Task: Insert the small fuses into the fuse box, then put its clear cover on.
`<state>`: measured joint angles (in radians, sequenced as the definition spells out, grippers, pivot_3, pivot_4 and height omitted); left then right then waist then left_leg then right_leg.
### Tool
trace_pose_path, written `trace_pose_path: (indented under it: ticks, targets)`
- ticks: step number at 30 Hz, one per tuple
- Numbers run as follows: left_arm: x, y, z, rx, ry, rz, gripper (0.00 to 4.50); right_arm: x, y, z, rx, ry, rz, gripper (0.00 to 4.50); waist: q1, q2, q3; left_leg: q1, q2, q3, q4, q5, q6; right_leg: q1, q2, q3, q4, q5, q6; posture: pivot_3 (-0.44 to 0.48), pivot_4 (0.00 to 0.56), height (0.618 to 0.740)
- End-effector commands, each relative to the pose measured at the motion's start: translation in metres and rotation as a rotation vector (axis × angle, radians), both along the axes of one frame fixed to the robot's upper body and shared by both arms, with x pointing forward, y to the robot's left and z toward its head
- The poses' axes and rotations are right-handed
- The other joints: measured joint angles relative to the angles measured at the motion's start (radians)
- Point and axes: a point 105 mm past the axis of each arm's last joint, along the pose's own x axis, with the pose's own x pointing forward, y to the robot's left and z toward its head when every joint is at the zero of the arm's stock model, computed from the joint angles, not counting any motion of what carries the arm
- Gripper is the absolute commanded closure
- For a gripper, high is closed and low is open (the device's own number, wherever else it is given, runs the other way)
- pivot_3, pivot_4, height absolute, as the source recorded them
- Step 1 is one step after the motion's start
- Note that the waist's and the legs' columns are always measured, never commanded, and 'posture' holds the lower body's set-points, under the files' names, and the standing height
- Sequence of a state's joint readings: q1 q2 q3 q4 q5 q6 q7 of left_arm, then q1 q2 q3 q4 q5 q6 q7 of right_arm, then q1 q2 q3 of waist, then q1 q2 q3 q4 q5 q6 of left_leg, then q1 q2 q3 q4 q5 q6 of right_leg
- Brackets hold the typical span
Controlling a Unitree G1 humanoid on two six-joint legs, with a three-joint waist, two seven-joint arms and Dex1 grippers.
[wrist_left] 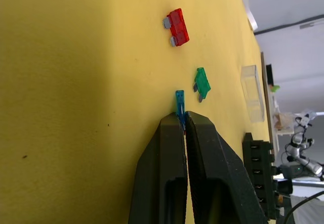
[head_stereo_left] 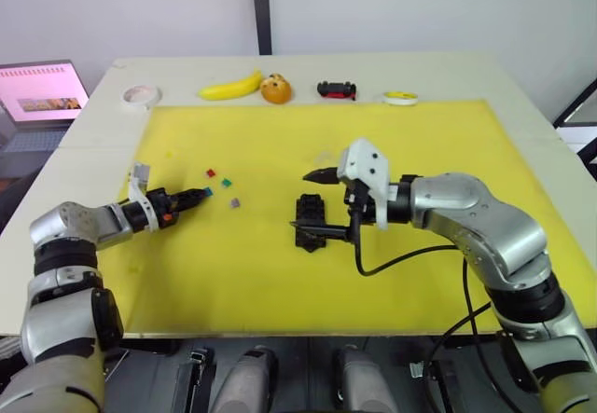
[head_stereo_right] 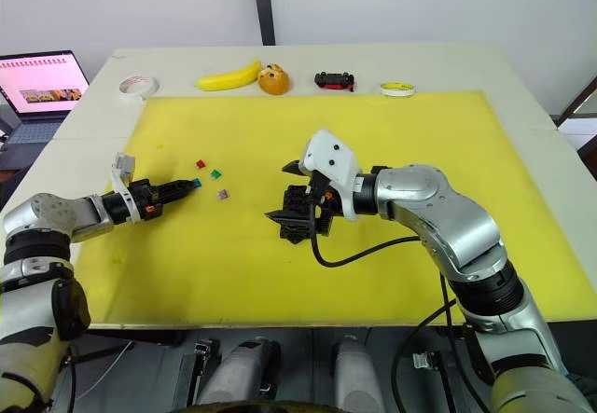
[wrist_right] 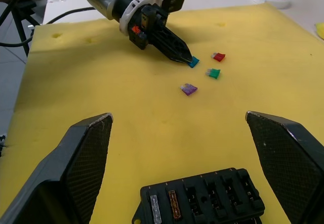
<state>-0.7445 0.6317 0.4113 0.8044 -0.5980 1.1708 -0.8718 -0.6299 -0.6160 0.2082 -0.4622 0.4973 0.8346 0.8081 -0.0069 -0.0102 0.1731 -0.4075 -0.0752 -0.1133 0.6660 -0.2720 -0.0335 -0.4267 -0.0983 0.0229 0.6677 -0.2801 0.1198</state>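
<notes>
My left gripper (wrist_left: 183, 120) is shut on a blue fuse (wrist_left: 179, 102), pinched edge-on at its fingertips low over the yellow mat (head_stereo_left: 438, 143). Just beyond it lie a red fuse (head_stereo_left: 211, 172), a green fuse (head_stereo_left: 226, 182) and a purple fuse (head_stereo_left: 235, 202). The black fuse box (wrist_right: 202, 196) sits mid-mat with a grey fuse (wrist_right: 156, 207) and an orange-brown fuse (wrist_right: 173, 204) in its slots. My right gripper (wrist_right: 178, 119) is open, one finger on each side of the box. The clear cover (wrist_left: 253, 92) lies on the mat past the loose fuses.
Along the table's far edge are a banana (head_stereo_left: 231, 87), an orange fruit-like object (head_stereo_left: 275, 89), a toy car (head_stereo_left: 337, 89), a white tape roll (head_stereo_left: 141, 95) and a yellow roll (head_stereo_left: 401, 98). A laptop (head_stereo_left: 42, 91) stands off to the left.
</notes>
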Motion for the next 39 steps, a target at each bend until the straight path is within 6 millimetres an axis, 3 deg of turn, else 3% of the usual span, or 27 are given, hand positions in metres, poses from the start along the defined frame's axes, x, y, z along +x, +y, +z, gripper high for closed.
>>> trace_pose_path:
  ticks: [1, 6, 10, 15, 28, 39]
  targets:
    - [-0.007, 0.009, 0.016, -0.036, -0.046, 0.014, 4.37, -0.004, -0.003, 0.018, 0.053, -0.039, -0.003, 0.00, -0.007, 0.000, 0.000, 0.000, 0.000, 0.000, 0.000, 0.000, 0.000, 0.000, 0.000, 0.000, 0.000, 0.000, 0.000, 0.000, 0.150, 0.740]
    - [-0.025, 0.010, 0.055, -0.098, -0.151, -0.022, 4.37, -0.006, -0.007, 0.028, 0.158, 0.028, -0.024, 0.00, -0.012, -0.001, 0.001, 0.000, 0.001, 0.000, -0.001, 0.000, 0.000, -0.001, 0.001, 0.000, 0.000, 0.000, 0.000, 0.000, 0.150, 0.740]
    - [-0.045, -0.008, 0.088, -0.138, -0.249, -0.112, 4.37, -0.010, -0.007, 0.035, 0.264, 0.120, -0.027, 0.00, -0.008, -0.001, 0.001, -0.001, 0.002, 0.000, -0.001, 0.000, 0.000, -0.002, 0.000, 0.001, 0.000, 0.000, 0.000, 0.000, 0.150, 0.740]
    - [-0.060, -0.031, 0.112, -0.172, -0.370, -0.212, 4.37, -0.017, 0.002, 0.039, 0.405, 0.246, -0.017, 0.00, -0.009, -0.001, 0.001, -0.001, 0.002, 0.000, -0.001, 0.000, 0.000, -0.001, 0.000, 0.001, -0.001, 0.000, 0.000, 0.000, 0.150, 0.740]
    - [-0.075, -0.104, 0.140, -0.341, -0.478, -0.392, 4.37, -0.007, 0.019, 0.054, 0.684, 0.461, -0.071, 0.00, -0.011, -0.001, 0.000, -0.001, 0.001, 0.000, -0.001, 0.000, -0.001, -0.002, 0.000, 0.001, -0.001, 0.000, 0.000, 0.000, 0.150, 0.740]
    - [-0.076, -0.125, 0.143, -0.429, -0.444, -0.372, 4.37, 0.002, 0.018, 0.060, 0.786, 0.552, -0.119, 0.00, -0.011, -0.001, 0.000, 0.000, 0.001, 0.001, -0.001, 0.000, -0.001, -0.002, 0.001, 0.002, -0.001, 0.000, 0.000, 0.000, 0.150, 0.740]
